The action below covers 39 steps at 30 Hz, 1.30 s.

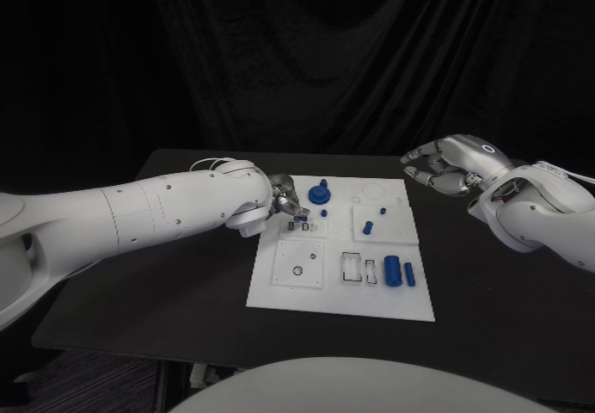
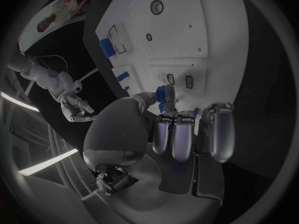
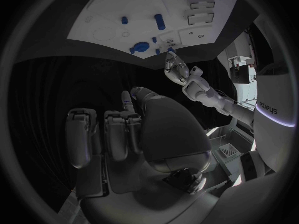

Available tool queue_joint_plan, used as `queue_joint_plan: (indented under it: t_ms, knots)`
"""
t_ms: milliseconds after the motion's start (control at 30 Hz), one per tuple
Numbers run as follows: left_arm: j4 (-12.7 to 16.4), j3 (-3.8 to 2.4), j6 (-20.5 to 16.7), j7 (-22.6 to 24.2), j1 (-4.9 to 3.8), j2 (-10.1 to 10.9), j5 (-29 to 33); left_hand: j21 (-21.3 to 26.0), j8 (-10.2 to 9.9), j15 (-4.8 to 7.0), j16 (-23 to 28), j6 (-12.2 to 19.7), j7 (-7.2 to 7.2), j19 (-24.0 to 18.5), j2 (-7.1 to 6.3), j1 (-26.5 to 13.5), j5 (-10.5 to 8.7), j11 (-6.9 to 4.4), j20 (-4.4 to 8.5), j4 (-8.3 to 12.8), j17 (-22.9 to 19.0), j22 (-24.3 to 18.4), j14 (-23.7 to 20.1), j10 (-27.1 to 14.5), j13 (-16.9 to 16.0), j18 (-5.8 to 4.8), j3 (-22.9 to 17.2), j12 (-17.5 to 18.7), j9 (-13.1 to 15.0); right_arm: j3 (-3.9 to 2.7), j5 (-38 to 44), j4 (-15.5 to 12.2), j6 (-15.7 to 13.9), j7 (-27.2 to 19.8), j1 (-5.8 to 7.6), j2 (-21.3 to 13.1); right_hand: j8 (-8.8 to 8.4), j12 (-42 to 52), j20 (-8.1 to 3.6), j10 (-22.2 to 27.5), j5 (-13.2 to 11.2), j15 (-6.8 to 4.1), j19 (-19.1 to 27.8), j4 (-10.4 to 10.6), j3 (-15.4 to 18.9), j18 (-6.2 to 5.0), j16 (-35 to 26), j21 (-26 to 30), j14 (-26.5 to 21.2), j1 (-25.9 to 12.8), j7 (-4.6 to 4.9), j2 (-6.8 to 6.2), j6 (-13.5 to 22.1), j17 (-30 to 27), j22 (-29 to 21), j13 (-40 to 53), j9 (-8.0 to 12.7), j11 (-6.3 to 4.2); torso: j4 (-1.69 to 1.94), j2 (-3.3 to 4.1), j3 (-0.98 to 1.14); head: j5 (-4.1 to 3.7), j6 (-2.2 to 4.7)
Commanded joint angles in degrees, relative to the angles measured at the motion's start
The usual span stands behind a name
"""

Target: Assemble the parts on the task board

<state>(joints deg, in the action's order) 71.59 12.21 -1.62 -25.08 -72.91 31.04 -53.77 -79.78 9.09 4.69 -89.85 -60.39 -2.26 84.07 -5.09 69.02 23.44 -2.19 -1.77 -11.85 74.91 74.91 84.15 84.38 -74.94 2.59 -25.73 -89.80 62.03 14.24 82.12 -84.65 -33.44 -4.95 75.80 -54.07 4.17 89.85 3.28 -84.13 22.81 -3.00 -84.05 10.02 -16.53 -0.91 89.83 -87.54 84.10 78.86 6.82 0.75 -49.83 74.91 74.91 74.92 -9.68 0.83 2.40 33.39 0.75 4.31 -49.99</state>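
the task looks partly done: on the white task board, in the middle of the black counter, a round blue part and small blue pegs stand upright, while two blue cylinders lie loose near the right edge. the left robot hand reaches over the board's upper left, pinching a small blue part above two little slots. the right robot hand hovers off the board, fingers curled in, holding nothing.

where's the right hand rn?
In the head view the right hand hangs off the task board's far right corner, above bare table, holding nothing.
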Motion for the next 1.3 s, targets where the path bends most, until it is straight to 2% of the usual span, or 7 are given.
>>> queue_joint_plan:
  t_ms: [33, 300, 600, 800, 1200, 1300]
  knots:
    - [-0.06, -0.05, 0.54, -0.90, -0.09, -0.37, -2.72, 0.36, 0.12, 0.11, -0.15, 0.18, 0.23, 0.59, 0.23, -0.56, 0.27, 0.13, 0.14, 3.77, 15.09, 11.73, 5.85, 5.62, -15.06, -0.05, -4.08, -0.20, -0.02, -0.05, 0.10, 0.05, 0.09, 0.87, -0.11, -0.04, 0.03, 0.15, 0.45, -5.87, 0.27, 0.47, -4.41, -0.04, -0.38, 0.16, 0.17, 0.17, 5.90, -0.17, 0.09, -0.46, -0.27, 15.09, 14.09, 15.08, 0.05, 0.36, 0.01, 0.04, -0.02, -0.01, -0.01]
    - [-0.34, -0.05, -0.02, -0.96, -0.02, -1.01, -4.15, 0.38, 0.11, 0.10, -0.15, 0.20, 0.21, 0.58, 0.27, -0.59, 0.29, 0.14, 0.13, 3.77, 15.09, 11.73, 5.85, 5.62, -15.06, -0.05, -4.11, -0.20, -0.02, -0.05, 0.10, -0.02, -0.14, 0.70, -0.11, -0.15, 0.03, 0.15, 0.45, -5.87, 0.27, 0.47, -4.41, -0.04, -0.38, 0.16, 0.17, 0.17, 5.90, -0.17, 0.09, -0.46, -0.27, 15.09, 14.09, 15.08, 0.05, 0.36, 0.17, 0.06, -0.04, -0.30, -0.01]
    - [-0.93, -0.05, 0.12, -0.93, 0.17, -1.85, -5.73, 0.38, 0.08, 0.08, -0.15, 0.28, 0.16, 0.58, 0.39, -0.72, 0.40, 0.19, 0.12, 3.79, 15.09, 11.73, 5.85, 5.62, -15.06, -0.05, -4.22, -0.20, -0.03, -0.05, 0.10, -0.08, -0.13, 0.67, -0.11, -0.12, 0.03, 0.15, 0.45, -5.87, 0.27, 0.47, -4.41, -0.04, -0.38, 0.16, 0.17, 0.17, 5.90, -0.17, 0.09, -0.46, -0.27, 15.09, 14.09, 15.08, 0.05, 0.36, 0.04, -0.02, -0.08, -0.19, -0.01]
    - [-1.02, -0.05, 1.07, -1.53, 0.29, -1.95, -5.99, 0.44, 0.06, 0.06, -0.15, 0.31, 0.14, 0.55, 0.47, -0.79, 0.47, 0.20, 0.11, 3.81, 15.09, 11.70, 5.85, 5.62, -15.06, -0.03, -4.28, -0.20, -0.04, -0.05, 0.10, -0.10, -0.10, 0.72, -0.11, -0.20, 0.03, 0.15, 0.45, -5.87, 0.27, 0.47, -4.41, -0.04, -0.38, 0.16, 0.17, 0.17, 5.90, -0.17, 0.09, -0.46, -0.27, 15.09, 14.09, 15.08, 0.05, 0.36, 0.13, -0.02, -0.04, -0.31, -0.01]
    - [-1.14, -0.05, 2.68, -2.57, 0.37, -2.15, -6.07, 0.53, 0.03, 0.04, -0.15, 0.37, 0.10, 0.50, 0.53, -0.92, 0.54, 0.23, 0.09, 3.81, 15.09, 11.68, 5.85, 5.62, -15.06, -0.02, -4.32, -0.20, -0.04, -0.05, 0.10, -0.05, 0.02, 0.74, -0.11, 0.02, -0.03, 0.15, 0.49, -5.87, 0.30, 0.50, -4.41, -0.16, -0.54, 0.16, 0.17, 0.17, 5.90, -0.22, 0.12, -0.48, -0.25, 15.09, 14.09, 15.08, 0.11, 0.40, 0.08, -0.10, -0.01, -0.01, -0.01]
    - [-1.20, -0.05, 2.99, -2.74, 0.38, -2.26, -6.07, 0.49, 0.03, 0.04, -0.15, 0.37, 0.10, 0.52, 0.53, -0.93, 0.54, 0.23, 0.09, 3.81, 15.09, 11.69, 5.85, 5.62, -15.06, -0.02, -4.33, -0.20, -0.04, -0.05, 0.10, -0.04, 0.03, 0.74, -0.11, 0.06, -0.03, 0.15, 0.49, -5.87, 0.30, 0.50, -4.41, -0.16, -0.54, 0.16, 0.17, 0.17, 5.90, -0.22, 0.12, -0.48, -0.25, 15.09, 14.09, 15.08, 0.11, 0.40, 0.17, -0.07, 0.00, -0.07, -0.01]
